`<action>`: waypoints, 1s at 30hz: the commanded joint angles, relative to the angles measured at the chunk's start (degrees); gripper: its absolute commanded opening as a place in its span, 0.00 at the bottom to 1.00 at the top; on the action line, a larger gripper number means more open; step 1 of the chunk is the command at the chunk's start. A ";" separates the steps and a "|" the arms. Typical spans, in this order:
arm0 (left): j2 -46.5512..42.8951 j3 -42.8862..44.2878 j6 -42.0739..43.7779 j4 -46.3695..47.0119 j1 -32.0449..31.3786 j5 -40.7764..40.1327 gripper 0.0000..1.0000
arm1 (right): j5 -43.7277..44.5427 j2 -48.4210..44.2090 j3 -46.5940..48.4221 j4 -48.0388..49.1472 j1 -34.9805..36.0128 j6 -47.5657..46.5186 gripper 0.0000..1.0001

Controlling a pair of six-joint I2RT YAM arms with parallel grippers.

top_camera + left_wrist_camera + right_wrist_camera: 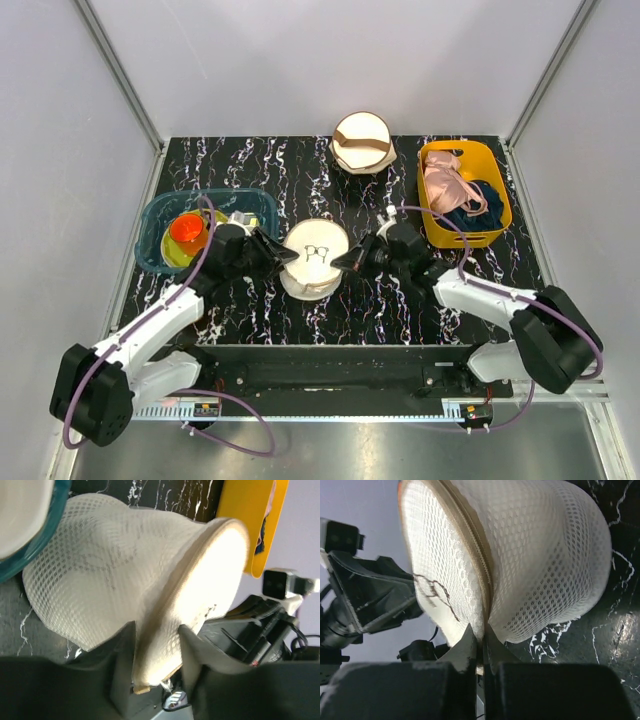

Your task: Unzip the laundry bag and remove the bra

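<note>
The laundry bag (316,258) sits near the middle of the bench (300,170), with the face that carries the small black drawing (317,252) turned up. Both arms meet it from opposite sides.

On my left wrist feed, the left end effector (156,635) is at the bag's rim. Its fingers (124,650) stand apart with the zip edge (165,605) running down between them. The mesh fills the gap, and I cannot tell whether they press on it.

On the right wrist feed, the right end effector (481,632) has its fingers drawn together. They pinch the bag right on the zip seam, where the two mesh halves meet. From above, it touches the bag's right edge. I cannot make out anything through the mesh.

A teal basket (160,225) holding an orange cup (187,230) sits against the bench's left edge, just behind the left arm. A cream round bag with a brown band (362,142) is at the far edge. A yellow bin (497,190) in the far right corner holds a pink garment (445,185) and a dark navy garment (485,205).
</note>
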 commanded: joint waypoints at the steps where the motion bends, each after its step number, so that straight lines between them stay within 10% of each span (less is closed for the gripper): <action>1: -3.41 2.76 3.80 -4.44 -0.02 -2.29 0.58 | 5.10 -3.85 9.71 -11.25 -0.18 -12.81 0.00; 3: -4.38 1.80 4.68 -4.44 -0.02 -1.25 0.81 | 2.31 -2.09 14.35 -16.00 -0.97 -21.83 0.00; 10: -4.30 0.74 8.90 -4.70 -0.02 3.24 0.99 | -10.96 6.51 20.97 -23.13 -3.44 -33.22 0.00; 20: -0.78 -2.08 11.37 -0.32 0.15 4.30 0.98 | -17.93 13.03 25.63 -28.84 -4.49 -40.09 0.01; 30: 7.66 3.46 15.15 -0.83 0.15 7.82 0.99 | -5.81 5.40 23.17 -33.14 -5.55 -35.43 0.72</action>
